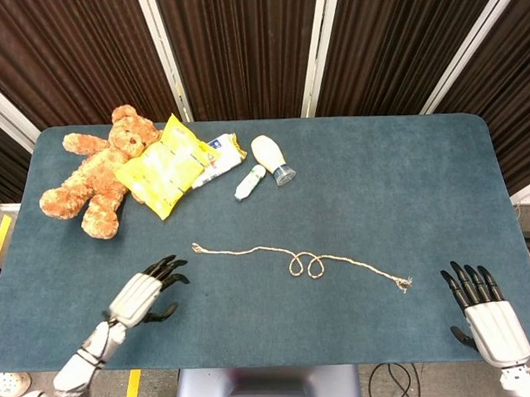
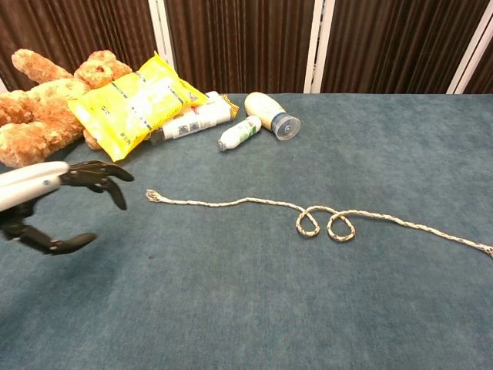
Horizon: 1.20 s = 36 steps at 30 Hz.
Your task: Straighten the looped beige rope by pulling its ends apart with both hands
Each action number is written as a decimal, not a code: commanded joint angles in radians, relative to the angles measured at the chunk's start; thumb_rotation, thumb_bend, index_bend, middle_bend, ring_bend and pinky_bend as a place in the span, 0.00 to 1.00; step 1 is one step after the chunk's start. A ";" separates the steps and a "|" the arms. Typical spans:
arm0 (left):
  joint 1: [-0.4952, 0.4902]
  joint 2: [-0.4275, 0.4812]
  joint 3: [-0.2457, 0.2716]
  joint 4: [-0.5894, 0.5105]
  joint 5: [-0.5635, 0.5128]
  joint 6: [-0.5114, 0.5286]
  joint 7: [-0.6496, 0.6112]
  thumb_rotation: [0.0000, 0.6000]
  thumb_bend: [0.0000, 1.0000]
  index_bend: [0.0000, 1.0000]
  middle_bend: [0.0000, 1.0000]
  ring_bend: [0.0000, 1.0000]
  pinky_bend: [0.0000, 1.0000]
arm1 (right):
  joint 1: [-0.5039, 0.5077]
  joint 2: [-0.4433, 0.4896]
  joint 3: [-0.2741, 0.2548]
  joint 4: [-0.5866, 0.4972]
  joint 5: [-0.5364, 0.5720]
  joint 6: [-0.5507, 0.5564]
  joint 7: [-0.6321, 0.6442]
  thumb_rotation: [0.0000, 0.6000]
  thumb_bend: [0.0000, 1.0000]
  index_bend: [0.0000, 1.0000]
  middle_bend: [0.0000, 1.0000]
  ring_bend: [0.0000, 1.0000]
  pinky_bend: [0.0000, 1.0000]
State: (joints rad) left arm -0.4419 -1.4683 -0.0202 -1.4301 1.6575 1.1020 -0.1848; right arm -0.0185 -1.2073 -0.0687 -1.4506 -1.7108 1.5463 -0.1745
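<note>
Rope (image 1: pixel 302 259) mid-table; left hand (image 1: pixel 146 292) near its left end; teddy (image 1: pixel 94 170) behind.

Rope (image 1: pixel 300 260): beige, flecked with darker strands. Table (image 1: pixel 395 185): covered in dark teal cloth. Teddy bear (image 1: pixel 94 174): orange-brown plush. Snack bag (image 1: pixel 166 165): bright yellow, printed in white. Bottle (image 1: pixel 270 156): cream-white, capped in grey. Left hand (image 1: pixel 149 290) and right hand (image 1: pixel 485 317): white-backed, black-fingered. Curtains (image 1: pixel 242 42): dark brown, finely striped.

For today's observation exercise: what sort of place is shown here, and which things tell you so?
Probably a robot test or demo room: a blue-covered table backed by dark curtains, with unrelated props laid out, such as a teddy bear and a beige rope.
</note>
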 commanded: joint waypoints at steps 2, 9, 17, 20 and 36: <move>-0.050 -0.115 -0.075 0.080 -0.087 -0.030 0.071 1.00 0.42 0.39 0.12 0.03 0.22 | 0.004 -0.002 0.003 -0.002 0.011 -0.012 -0.005 1.00 0.24 0.00 0.00 0.00 0.00; -0.118 -0.246 -0.148 0.251 -0.183 -0.069 0.177 1.00 0.42 0.39 0.11 0.01 0.21 | 0.010 -0.003 0.007 -0.004 0.025 -0.026 -0.010 1.00 0.24 0.00 0.00 0.00 0.00; -0.162 -0.350 -0.150 0.451 -0.199 -0.062 0.227 1.00 0.42 0.39 0.11 0.00 0.20 | 0.015 0.000 0.012 -0.006 0.041 -0.038 -0.004 1.00 0.24 0.00 0.00 0.00 0.00; -0.174 -0.376 -0.147 0.505 -0.205 -0.068 0.223 1.00 0.42 0.39 0.11 0.00 0.19 | 0.017 0.003 0.012 -0.007 0.045 -0.042 0.000 1.00 0.24 0.00 0.00 0.00 0.00; -0.212 -0.468 -0.118 0.662 -0.200 -0.046 0.256 1.00 0.42 0.45 0.10 0.00 0.19 | 0.022 0.004 0.012 -0.007 0.055 -0.051 -0.001 1.00 0.24 0.00 0.00 0.00 0.00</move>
State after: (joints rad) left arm -0.6527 -1.9343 -0.1392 -0.7698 1.4580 1.0556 0.0713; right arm 0.0035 -1.2035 -0.0568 -1.4577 -1.6561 1.4949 -0.1758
